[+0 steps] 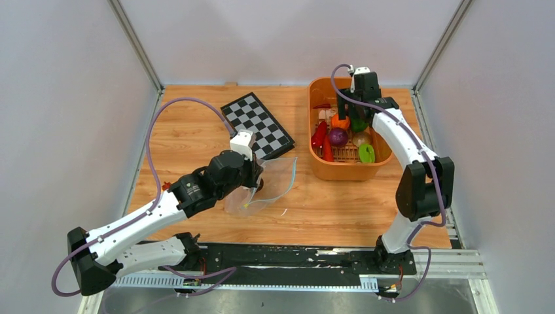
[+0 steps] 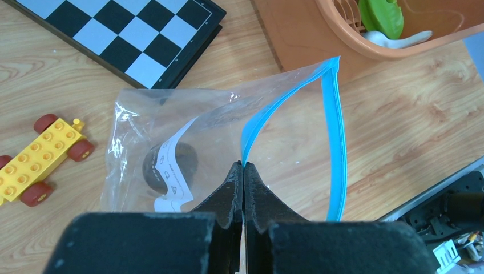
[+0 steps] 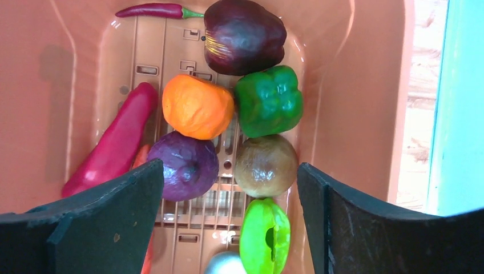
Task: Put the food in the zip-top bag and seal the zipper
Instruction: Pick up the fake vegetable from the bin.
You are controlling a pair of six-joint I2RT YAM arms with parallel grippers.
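Note:
The clear zip-top bag (image 1: pixel 273 184) lies left of the orange basket, its mouth open. My left gripper (image 2: pixel 243 166) is shut on one lip of the light-blue zipper (image 2: pixel 338 142); the other lip arcs away to the right. A dark round food piece (image 2: pixel 187 158) lies inside the bag behind the white label (image 2: pixel 171 171). My right gripper (image 3: pixel 229 165) is open above the basket, over several foods: an orange fruit (image 3: pixel 197 107), a purple one (image 3: pixel 185 165), a green pepper (image 3: pixel 268 100), a dark pepper (image 3: pixel 244 35), a brown ball (image 3: pixel 265 165).
The orange basket (image 1: pixel 340 173) stands at the back right; it also holds a long red pepper (image 3: pixel 114 142) and a light green slice (image 3: pixel 265 237). A folded checkerboard (image 1: pixel 256 124) lies behind the bag. A yellow toy car (image 2: pixel 43 157) sits left of the bag.

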